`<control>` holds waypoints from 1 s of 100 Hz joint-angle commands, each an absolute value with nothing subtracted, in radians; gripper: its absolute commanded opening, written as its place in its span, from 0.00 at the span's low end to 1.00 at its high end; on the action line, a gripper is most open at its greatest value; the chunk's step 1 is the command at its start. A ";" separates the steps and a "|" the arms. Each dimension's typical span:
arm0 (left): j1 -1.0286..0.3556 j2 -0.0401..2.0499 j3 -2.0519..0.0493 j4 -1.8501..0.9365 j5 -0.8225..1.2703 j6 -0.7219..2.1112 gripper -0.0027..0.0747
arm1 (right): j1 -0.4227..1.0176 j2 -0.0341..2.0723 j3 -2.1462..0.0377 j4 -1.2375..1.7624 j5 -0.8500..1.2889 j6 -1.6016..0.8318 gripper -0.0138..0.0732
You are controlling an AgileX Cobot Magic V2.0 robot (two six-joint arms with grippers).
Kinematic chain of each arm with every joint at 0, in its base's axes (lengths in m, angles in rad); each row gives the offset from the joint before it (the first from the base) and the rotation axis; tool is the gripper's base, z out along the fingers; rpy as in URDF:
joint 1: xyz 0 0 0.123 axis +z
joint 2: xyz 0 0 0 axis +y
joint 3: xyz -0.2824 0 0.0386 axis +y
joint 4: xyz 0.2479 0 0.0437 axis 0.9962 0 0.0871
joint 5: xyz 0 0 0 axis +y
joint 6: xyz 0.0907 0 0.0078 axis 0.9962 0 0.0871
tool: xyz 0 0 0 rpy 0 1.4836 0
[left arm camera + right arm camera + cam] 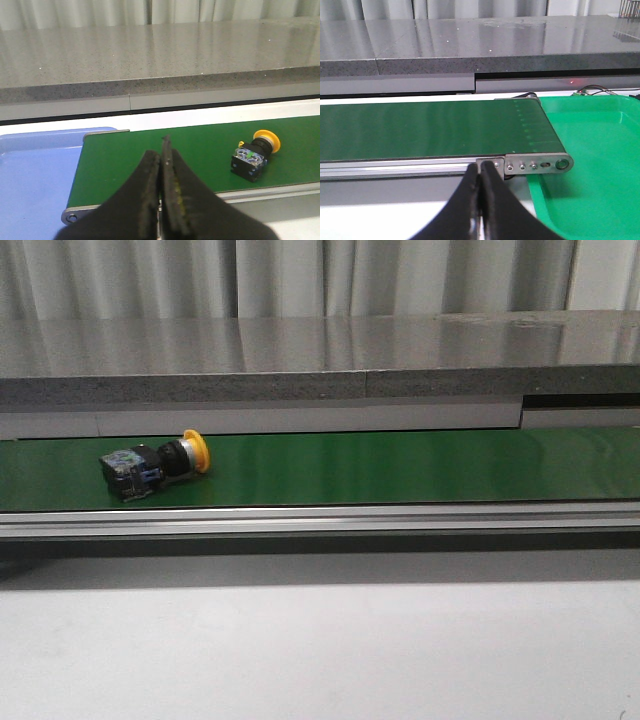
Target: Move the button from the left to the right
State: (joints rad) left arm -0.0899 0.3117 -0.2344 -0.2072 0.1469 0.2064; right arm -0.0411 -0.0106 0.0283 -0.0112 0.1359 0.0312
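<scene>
The button point(155, 464) lies on its side on the green conveyor belt point(400, 468) at the left, its yellow-orange cap toward the right and its black boxy base toward the left. In the left wrist view the button point(254, 155) rests on the belt, apart from my left gripper point(162, 150), which is shut with nothing between its black fingers. My right gripper point(480, 169) is also shut and empty, hovering in front of the belt's right end point(535, 163). Neither gripper shows in the front view.
A blue tray point(35, 170) sits off the belt's left end. A green tray point(592, 160) sits off its right end. A grey stone ledge point(300, 360) runs behind the belt. A pale tabletop point(320, 640) lies in front of the aluminium rail point(320, 520).
</scene>
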 commanded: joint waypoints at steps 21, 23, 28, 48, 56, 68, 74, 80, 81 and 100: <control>-0.094 0.319 -0.264 -0.219 0.065 0.205 0.01 | -0.038 -0.029 -0.019 -0.009 -0.093 0.031 0.08; -0.094 0.319 -0.264 -0.219 0.065 0.205 0.01 | -0.038 -0.027 -0.030 -0.009 -0.092 0.031 0.08; -0.094 0.319 -0.264 -0.219 0.065 0.205 0.01 | -0.038 -0.021 -0.058 -0.009 -0.083 0.031 0.08; -0.094 0.319 -0.264 -0.219 0.065 0.205 0.01 | -0.038 0.082 -0.226 -0.008 0.082 0.031 0.08; -0.094 0.319 -0.264 -0.219 0.065 0.205 0.01 | -0.038 0.152 -0.312 -0.008 0.164 0.031 0.08; -0.094 0.319 -0.264 -0.219 0.065 0.205 0.01 | -0.038 0.281 -0.438 -0.008 0.303 0.031 0.08; -0.094 0.319 -0.264 -0.219 0.065 0.205 0.01 | -0.038 0.354 -0.496 0.000 0.383 0.031 0.08; -0.094 0.319 -0.264 -0.219 0.065 0.205 0.01 | -0.038 0.428 -0.558 0.000 0.457 0.031 0.08; -0.094 0.319 -0.264 -0.219 0.065 0.205 0.01 | -0.038 0.437 -0.564 0.000 0.475 0.031 0.08; -0.094 0.319 -0.264 -0.219 0.065 0.205 0.01 | -0.038 0.630 -0.694 0.027 0.603 0.031 0.08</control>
State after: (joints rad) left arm -0.0899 0.3117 -0.2344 -0.2072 0.1469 0.2064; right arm -0.0411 0.5560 -0.6223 0.0096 0.6257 0.0312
